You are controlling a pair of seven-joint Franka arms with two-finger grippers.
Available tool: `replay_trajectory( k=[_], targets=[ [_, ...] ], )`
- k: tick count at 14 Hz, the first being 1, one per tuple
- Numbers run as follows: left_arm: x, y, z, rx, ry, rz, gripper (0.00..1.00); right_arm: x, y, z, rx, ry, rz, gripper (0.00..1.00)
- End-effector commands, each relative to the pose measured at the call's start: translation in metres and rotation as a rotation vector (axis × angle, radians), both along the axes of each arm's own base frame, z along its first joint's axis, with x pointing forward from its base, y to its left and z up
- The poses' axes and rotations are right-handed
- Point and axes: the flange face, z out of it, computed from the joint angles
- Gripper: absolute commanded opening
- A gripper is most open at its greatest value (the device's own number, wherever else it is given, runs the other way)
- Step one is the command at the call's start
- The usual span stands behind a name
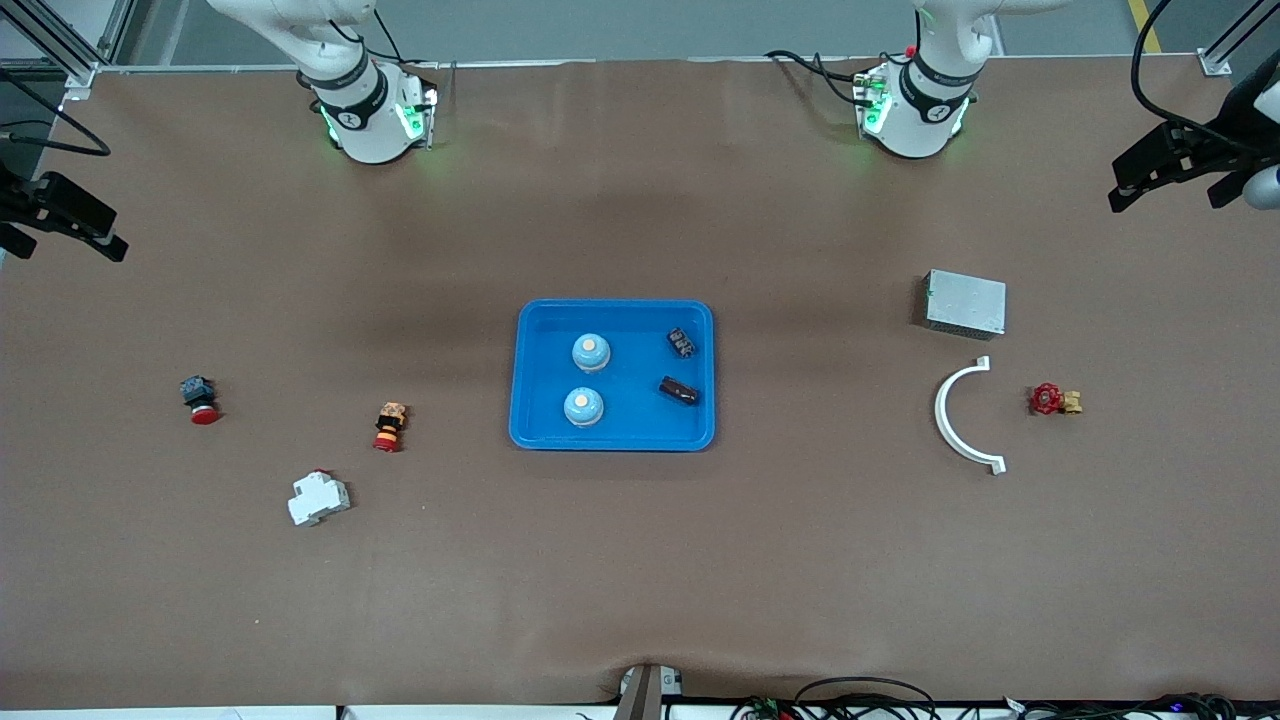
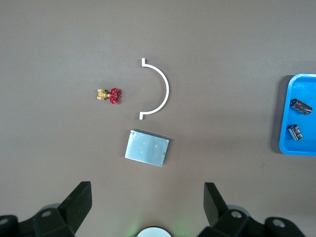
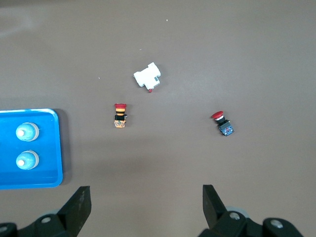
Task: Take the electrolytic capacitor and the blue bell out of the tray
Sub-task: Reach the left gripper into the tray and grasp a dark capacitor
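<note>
A blue tray [image 1: 612, 307] sits mid-table. In it stand two light-blue bells [image 1: 591, 352] [image 1: 583, 406] and lie two dark capacitors [image 1: 681, 343] [image 1: 678, 390]. My left gripper [image 1: 1160, 180] is up over the left arm's end of the table, open and empty [image 2: 147, 200]; its wrist view shows the tray's edge [image 2: 286, 118] with both capacitors [image 2: 300, 106] [image 2: 296, 132]. My right gripper [image 1: 60, 215] is up over the right arm's end, open and empty [image 3: 145, 200]; its wrist view shows the tray [image 3: 47, 148] with both bells [image 3: 26, 132] [image 3: 27, 160].
Toward the left arm's end lie a metal box [image 1: 965, 303], a white arc-shaped bracket [image 1: 958, 420] and a red-handled brass valve [image 1: 1050, 400]. Toward the right arm's end lie a red push button [image 1: 200, 398], an orange-and-red switch [image 1: 389, 427] and a white breaker [image 1: 319, 498].
</note>
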Motion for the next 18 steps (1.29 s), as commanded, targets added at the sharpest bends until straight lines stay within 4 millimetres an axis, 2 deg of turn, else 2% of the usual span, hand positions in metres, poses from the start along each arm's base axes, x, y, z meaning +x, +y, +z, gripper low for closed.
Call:
replay_trajectory(
  k=[1, 4, 6, 8, 9, 12, 15, 16, 18],
  targets=[
    [0.0, -0.001, 0.004, 0.004, 0.006, 0.002, 1.0, -0.008, -0.004, 0.003, 0.016, -0.016, 0.008, 1.0],
    [0.007, 0.004, -0.001, -0.001, 0.014, 0.013, 1.0, -0.009, -0.004, 0.003, 0.025, -0.015, 0.003, 1.0],
    [0.031, 0.009, -0.014, -0.011, 0.029, 0.009, 1.0, -0.009, -0.014, 0.001, 0.062, -0.01, -0.019, 1.0],
    [0.039, -0.002, -0.03, -0.012, 0.053, 0.009, 1.0, -0.009, -0.014, -0.001, 0.062, -0.009, -0.018, 1.0],
    [0.049, -0.011, -0.047, -0.006, 0.074, -0.006, 1.0, -0.009, -0.014, -0.002, 0.062, -0.009, -0.018, 1.0],
    [0.06, -0.054, -0.091, -0.009, 0.125, 0.01, 1.0, -0.009, -0.013, -0.004, 0.062, -0.004, -0.024, 1.0],
    [0.045, -0.129, -0.14, -0.002, 0.112, 0.117, 1.0, -0.01, -0.007, -0.009, 0.067, 0.016, -0.067, 1.0],
    [0.043, -0.157, -0.156, -0.009, 0.098, 0.148, 1.0, -0.013, 0.003, -0.014, 0.071, 0.027, -0.106, 1.0],
    [0.037, -0.21, -0.197, -0.029, 0.079, 0.215, 1.0, -0.015, 0.037, -0.033, 0.074, 0.029, -0.134, 1.0]
  ],
)
